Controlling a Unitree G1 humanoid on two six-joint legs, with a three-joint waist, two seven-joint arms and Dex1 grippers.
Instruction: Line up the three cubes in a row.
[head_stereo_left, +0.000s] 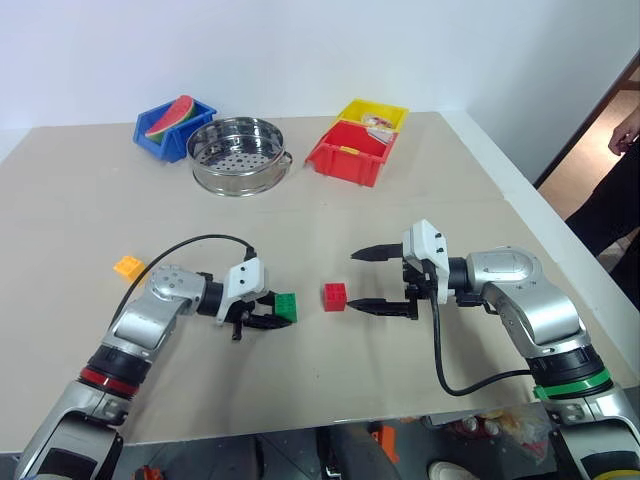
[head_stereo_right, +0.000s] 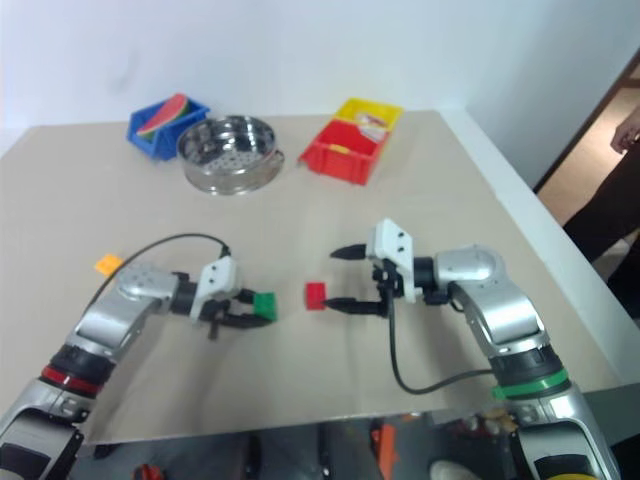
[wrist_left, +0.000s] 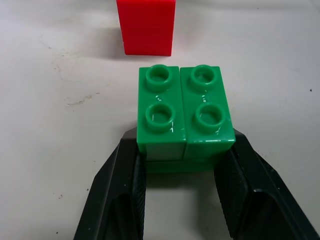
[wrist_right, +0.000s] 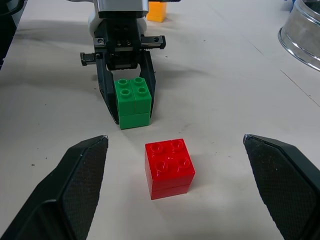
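**Left wrist view: green brick pinched, red one waiting just ahead**

The left gripper (head_stereo_left: 268, 318) clamps the green cube (wrist_left: 184, 117) by its two flat sides, low on the table (head_stereo_left: 400, 180), with the red cube (wrist_right: 169, 167) just beyond it. The right gripper (head_stereo_left: 384, 280) stands wide open and empty beside the red brick. The orange-yellow cube (head_stereo_left: 128, 266) lies well apart, off to the left. Studded, glossy and rigid, these bricks look light and likely slippery; the smooth side walls seem the surest hold.

I count three small bricks: one green (head_stereo_left: 287, 306), one red (head_stereo_left: 335, 296), one orange (head_stereo_left: 128, 266). Three bins: blue (head_stereo_left: 160, 130), red (head_stereo_left: 345, 158), yellow (head_stereo_left: 385, 111). One steel steamer pan (head_stereo_left: 240, 155).
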